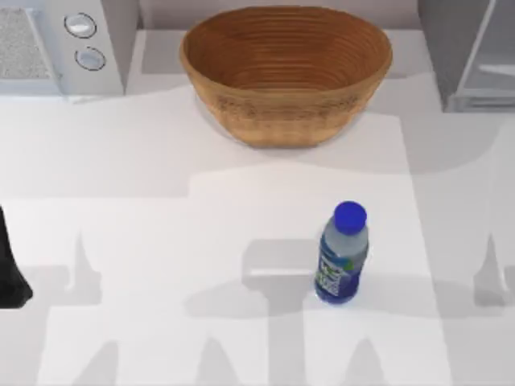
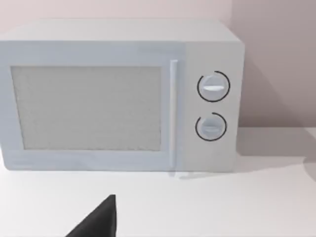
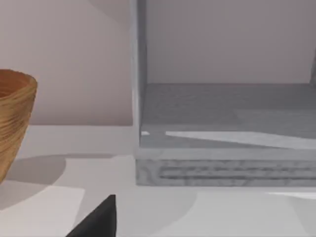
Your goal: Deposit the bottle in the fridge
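Matte black throughout, with no sheen. At the far left edge of the top view, a dark part of the left arm [image 1: 10, 269]: narrow above, widening to a rounded lobe below. In the left wrist view, one black wedge of the left tool [image 2: 97, 221], flat-faced, sloping up to a blunt vertical tip. In the right wrist view, the same black wedge shape on the right tool [image 3: 97, 221], with a straight upright edge and a long slanted side. No cables, screws or markings to be made out on any of these parts.
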You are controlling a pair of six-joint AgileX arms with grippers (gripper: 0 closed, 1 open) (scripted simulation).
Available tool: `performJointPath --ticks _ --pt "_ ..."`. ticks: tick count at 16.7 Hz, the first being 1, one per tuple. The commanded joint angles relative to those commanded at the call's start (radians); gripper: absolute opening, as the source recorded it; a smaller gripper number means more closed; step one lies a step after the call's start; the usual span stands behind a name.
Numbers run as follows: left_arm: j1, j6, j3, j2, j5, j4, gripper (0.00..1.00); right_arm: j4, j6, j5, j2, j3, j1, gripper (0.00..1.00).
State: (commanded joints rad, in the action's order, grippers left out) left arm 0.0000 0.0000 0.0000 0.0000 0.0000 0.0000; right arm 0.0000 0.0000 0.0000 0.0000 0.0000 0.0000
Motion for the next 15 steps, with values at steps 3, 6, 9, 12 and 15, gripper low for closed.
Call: performJointPath --ticks 3,6,9,12,15 --pt "0.000 0.000 0.000 0.000 0.000 0.000 1.00 0.010 0.000 -0.001 0.010 -0.001 0.005 1.00" --pt "0.000 0.000 0.000 0.000 0.000 0.000 1.00 0.102 -0.001 -0.011 0.105 -0.003 0.044 1.00" --pt "0.000 0.000 0.000 0.000 0.000 0.000 1.00 0.279 -0.001 -0.026 0.296 -0.002 0.111 1.00" --pt "0.000 0.000 0.000 0.000 0.000 0.000 1.00 0.525 -0.002 -0.046 0.575 0.007 0.196 1.00" --pt "0.000 0.000 0.000 0.000 0.000 0.000 1.00 0.803 -0.005 -0.069 0.899 0.021 0.291 1.00"
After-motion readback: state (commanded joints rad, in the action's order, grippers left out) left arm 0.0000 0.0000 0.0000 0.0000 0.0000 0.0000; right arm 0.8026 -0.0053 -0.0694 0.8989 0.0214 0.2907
